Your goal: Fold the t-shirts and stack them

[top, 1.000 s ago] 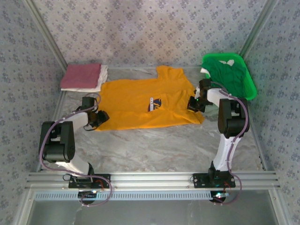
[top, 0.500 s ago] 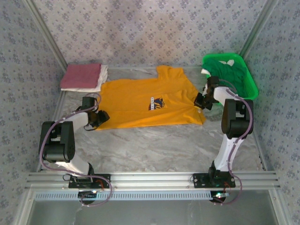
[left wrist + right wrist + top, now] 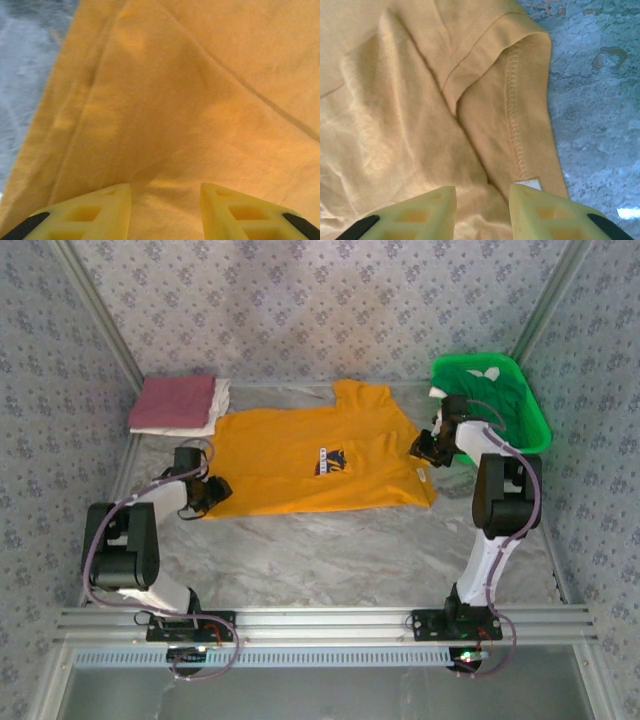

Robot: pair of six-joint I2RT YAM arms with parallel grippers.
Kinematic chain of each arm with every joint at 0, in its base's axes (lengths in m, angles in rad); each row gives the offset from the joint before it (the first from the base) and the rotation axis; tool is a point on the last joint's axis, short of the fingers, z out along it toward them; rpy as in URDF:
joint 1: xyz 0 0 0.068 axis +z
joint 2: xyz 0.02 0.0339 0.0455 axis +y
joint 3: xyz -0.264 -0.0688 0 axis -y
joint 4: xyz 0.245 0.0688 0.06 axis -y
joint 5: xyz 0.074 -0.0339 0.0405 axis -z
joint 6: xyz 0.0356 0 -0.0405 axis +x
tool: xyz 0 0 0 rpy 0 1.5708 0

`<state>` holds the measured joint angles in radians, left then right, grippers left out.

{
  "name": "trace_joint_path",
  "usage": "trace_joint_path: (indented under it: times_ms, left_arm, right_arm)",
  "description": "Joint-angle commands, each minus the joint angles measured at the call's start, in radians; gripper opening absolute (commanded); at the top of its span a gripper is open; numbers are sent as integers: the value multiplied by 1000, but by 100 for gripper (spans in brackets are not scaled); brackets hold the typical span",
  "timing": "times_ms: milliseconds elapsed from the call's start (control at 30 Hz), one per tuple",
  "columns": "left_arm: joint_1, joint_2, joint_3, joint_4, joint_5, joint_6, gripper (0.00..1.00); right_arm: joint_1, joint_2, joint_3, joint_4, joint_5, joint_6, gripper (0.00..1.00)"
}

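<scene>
An orange-yellow t-shirt [image 3: 300, 455] with a dark chest print [image 3: 331, 461] lies spread flat on the marble table. My left gripper [image 3: 214, 489] rests at its left edge; in the left wrist view its jaws [image 3: 166, 192] stand apart over orange cloth [image 3: 190, 100] with a low ridge between them. My right gripper [image 3: 425, 446] is at the shirt's right edge, open [image 3: 482, 192] above the neckline and a small white label [image 3: 530, 184]. A folded dusty red t-shirt [image 3: 172, 402] lies on a folded white one [image 3: 218, 400] at the back left.
A bright green plastic basket [image 3: 536, 426] stands at the back right, just behind my right gripper, with green cloth [image 3: 490, 395] and a bit of white cloth [image 3: 439, 392] in it. Patterned walls enclose the table. Bare marble [image 3: 330, 550] stretches in front of the shirt.
My right gripper moved back and to the right along the shirt's edge, then opened and let the cloth go. The left gripper barely shifted.
</scene>
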<state>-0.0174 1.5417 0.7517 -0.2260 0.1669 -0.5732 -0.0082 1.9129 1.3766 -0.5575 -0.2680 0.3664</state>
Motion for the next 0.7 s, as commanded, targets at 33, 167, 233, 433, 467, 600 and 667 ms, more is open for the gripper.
trace_joint_path:
  times_ms: [33, 167, 233, 433, 467, 600, 667]
  left_arm:
    - [19, -47, -1, -73, -41, 13, 41]
    - [19, -60, 34, -83, -44, 16, 41]
    - [17, -67, 45, -74, -37, 17, 41]
    - [-24, -20, 88, -59, -13, 20, 41]
    - [-31, -9, 90, -50, -12, 18, 41]
    - [-33, 39, 73, -1, -16, 4, 41]
    - [-32, 59, 75, 3, -15, 3, 40]
  right_arm:
    - [50, -141, -31, -3, 97, -26, 40]
    - [111, -229, -116, 57, 110, -17, 39]
    - [142, -252, -152, 71, 96, 0, 36]
    - [201, -261, -310, 149, 53, 103, 32]
    - [200, -261, -341, 175, 51, 127, 32]
    - [195, -238, -419, 252, 69, 175, 32]
    - [189, -220, -428, 251, 72, 178, 32]
